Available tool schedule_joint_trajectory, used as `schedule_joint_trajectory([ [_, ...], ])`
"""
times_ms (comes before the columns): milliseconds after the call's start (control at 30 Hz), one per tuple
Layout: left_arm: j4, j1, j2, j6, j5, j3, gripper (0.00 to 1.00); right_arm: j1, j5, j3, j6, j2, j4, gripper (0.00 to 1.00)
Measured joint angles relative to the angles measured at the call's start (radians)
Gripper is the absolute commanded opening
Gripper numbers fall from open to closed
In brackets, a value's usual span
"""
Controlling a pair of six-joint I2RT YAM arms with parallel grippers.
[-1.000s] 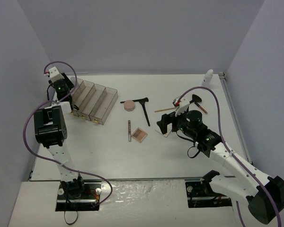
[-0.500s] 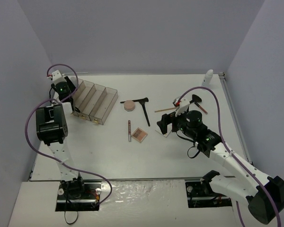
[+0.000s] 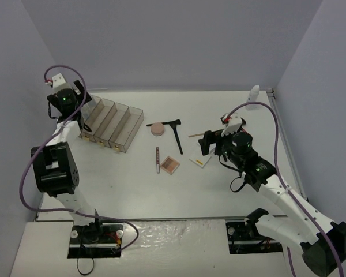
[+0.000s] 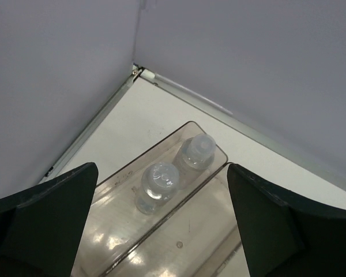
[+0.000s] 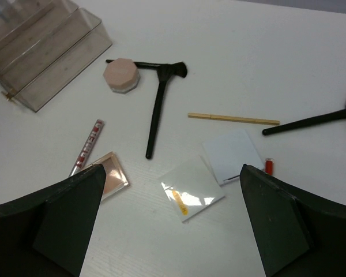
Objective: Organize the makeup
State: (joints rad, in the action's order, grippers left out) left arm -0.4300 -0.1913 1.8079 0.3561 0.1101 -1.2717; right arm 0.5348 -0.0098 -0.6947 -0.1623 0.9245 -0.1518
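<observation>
We log the left claw [image 4: 161, 168] spread wide and empty over two clear bottles [image 4: 161, 183] in the organizer's [image 3: 112, 123] end slot, close to the left wall [image 4: 52, 75] and the table [image 3: 132, 190] corner. The right claw [image 5: 172, 173] is spread and empty above the pads [image 5: 193, 197]. The compact [image 5: 121, 75], brushes [image 5: 155, 118] and palette [image 5: 111, 178] lie mid-table, with open room on the near side. Since before, the left claw has opened and lifted, and the right has backed off the pads.

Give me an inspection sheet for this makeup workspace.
Surface: white table.
Job's things: two clear bottles stand in the organizer tray's end compartment; compact, palette, brushes, pads and pencils lie loose on the table; a white bottle-shaped item stands at the far right edge.
Clutter: nothing seen.
Grippers: left gripper open above the bottles; right gripper open above the pads.
Cables: purple cables loop free above the table.
Surroundings: plain walls on three sides.
</observation>
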Motion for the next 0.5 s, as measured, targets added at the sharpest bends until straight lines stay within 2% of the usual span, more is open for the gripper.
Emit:
schedule_joint_trajectory([
  [133,0.168,0.05,-0.216,-0.005,0.015,0.0,0.94,-0.055,0.111,-0.038,-0.033,0.01,-0.003,1.0],
  [233,0.279,0.138,-0.37,-0.026,0.012,0.012,0.95,-0.105,0.18,-0.038,-0.047,0.038,-0.045,1.0],
  [367,0.401,0.276,-0.576,-0.042,-0.069,0.114,0.97,-0.196,0.211,-0.014,-0.054,0.123,-0.175,1.0],
  [500,0.495,0.338,-0.755,-0.044,-0.152,0.285,0.97,-0.351,0.195,0.009,-0.073,0.239,-0.306,1.0],
])
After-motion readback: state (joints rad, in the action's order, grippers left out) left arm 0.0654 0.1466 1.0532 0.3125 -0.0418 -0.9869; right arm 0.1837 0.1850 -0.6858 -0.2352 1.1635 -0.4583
